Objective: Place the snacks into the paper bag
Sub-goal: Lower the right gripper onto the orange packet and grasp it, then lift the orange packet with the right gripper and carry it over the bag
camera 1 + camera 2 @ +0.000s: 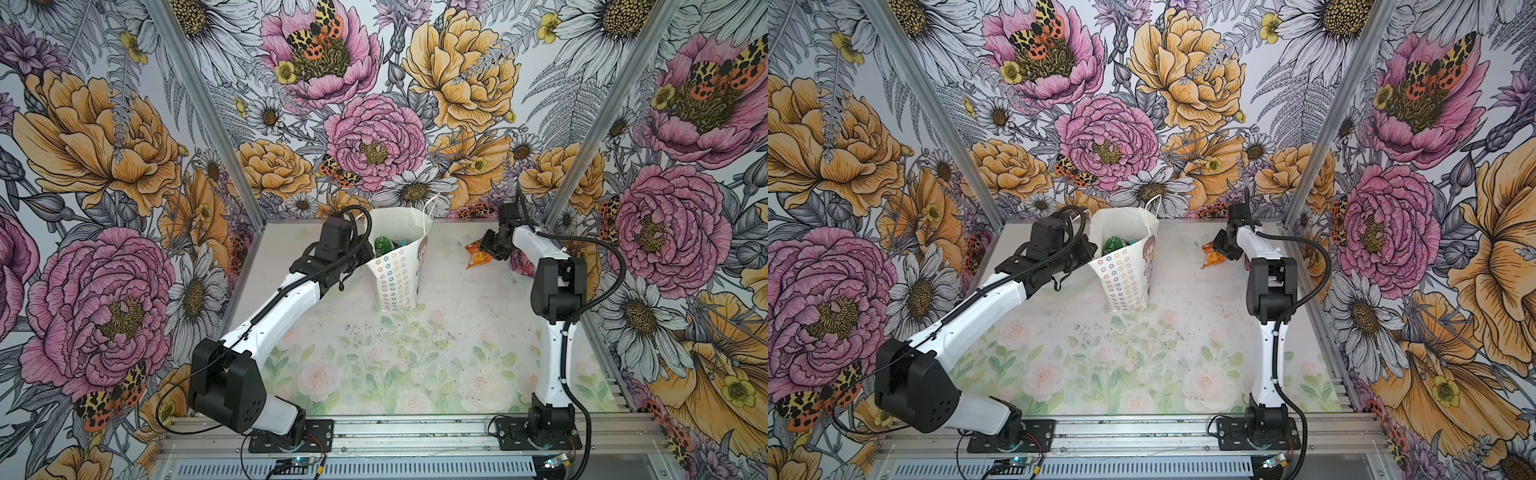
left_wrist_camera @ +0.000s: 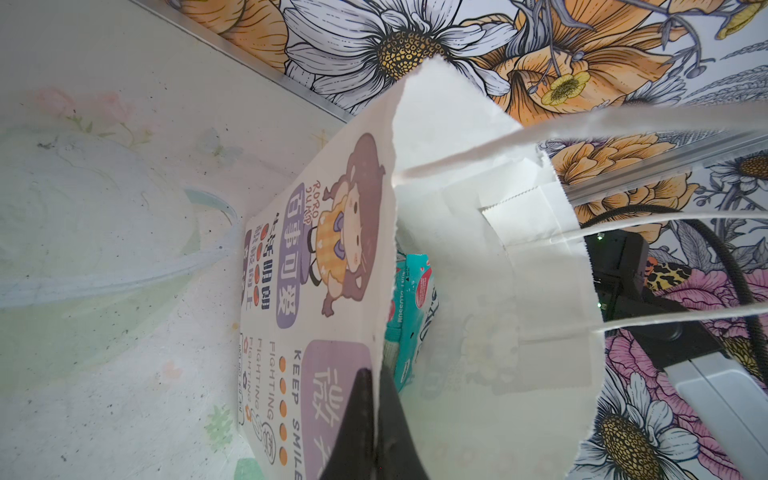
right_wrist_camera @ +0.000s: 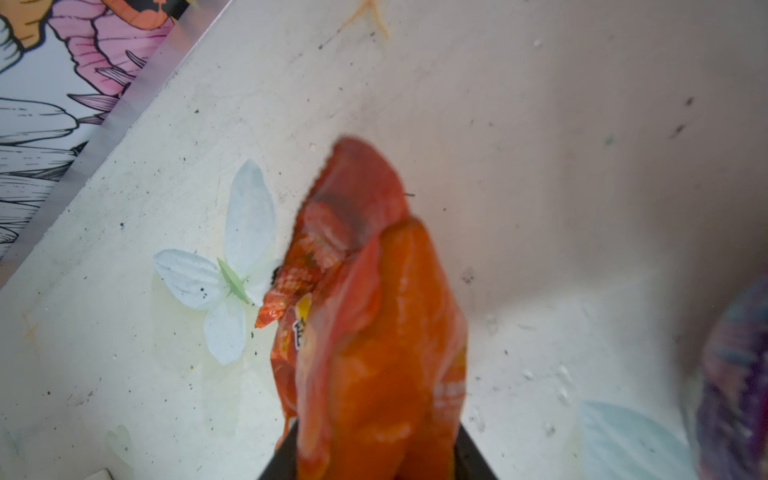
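The paper bag (image 1: 398, 274) stands upright toward the back middle of the worktop (image 1: 415, 361) with its mouth open. It's well forward of the back wall (image 1: 374, 145), with a good stretch of surface behind it. Its string handles (image 1: 429, 210) poke up over the far rim.

Room-wise, the whole front half of the worktop is an open stretch. There's also a decent gap between the bag and the right gripper (image 1: 489, 249).

The left gripper (image 2: 376, 376) is clamped tight on the bag's rim. In the left wrist view, one finger sits on the printed outside and the other on the plain inside. A green packet (image 1: 381, 246) and a teal packet (image 2: 409, 316) sit down inside the bag.

The left arm (image 1: 266, 316) runs in a long diagonal from its base at the front left, with the wrist turned sideways at the bag.

The right arm (image 1: 552, 332) goes nearly straight up from its front-right base. It folds at the elbow and tips the gripper down near the back-right corner.

The right jaws press on an orange packet (image 1: 477, 257) from both sides, and the foil bunches up between them in the right wrist view. I honestly can't tell if it's off the surface.

A purple packet (image 1: 521, 262) lies just beside the right arm, over by the right wall.
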You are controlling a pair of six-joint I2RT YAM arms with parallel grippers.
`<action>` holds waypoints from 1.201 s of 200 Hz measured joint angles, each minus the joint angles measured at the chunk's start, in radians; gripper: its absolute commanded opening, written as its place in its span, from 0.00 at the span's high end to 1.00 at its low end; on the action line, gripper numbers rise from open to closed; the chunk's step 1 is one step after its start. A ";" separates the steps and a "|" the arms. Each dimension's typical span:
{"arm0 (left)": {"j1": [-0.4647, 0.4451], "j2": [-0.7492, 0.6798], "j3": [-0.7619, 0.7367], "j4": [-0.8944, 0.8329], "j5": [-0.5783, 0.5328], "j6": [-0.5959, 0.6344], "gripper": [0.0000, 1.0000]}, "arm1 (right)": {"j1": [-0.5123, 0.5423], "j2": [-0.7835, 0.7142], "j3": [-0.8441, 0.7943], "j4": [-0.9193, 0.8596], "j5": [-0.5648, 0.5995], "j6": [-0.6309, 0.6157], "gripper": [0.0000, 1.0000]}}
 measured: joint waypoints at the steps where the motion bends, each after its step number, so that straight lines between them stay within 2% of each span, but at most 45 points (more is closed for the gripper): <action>1: 0.000 0.000 0.000 0.000 0.000 0.000 1.00 | 0.000 -0.001 -0.001 0.000 0.000 -0.002 0.67; 26: 0.000 0.000 0.000 0.000 0.000 0.000 1.00 | 0.000 -0.020 -0.018 0.009 -0.011 -0.008 0.80; 103: 0.000 0.000 -0.004 0.006 0.000 0.000 1.00 | 0.000 -0.082 -0.056 0.024 -0.120 -0.043 1.00; 174: 0.000 -0.005 -0.011 0.014 0.000 0.000 1.00 | 0.010 -0.283 -0.061 0.073 -0.261 -0.092 1.00; 240: 0.000 -0.007 -0.012 0.013 0.000 0.000 1.00 | 0.097 -0.477 0.041 0.105 -0.327 -0.174 1.00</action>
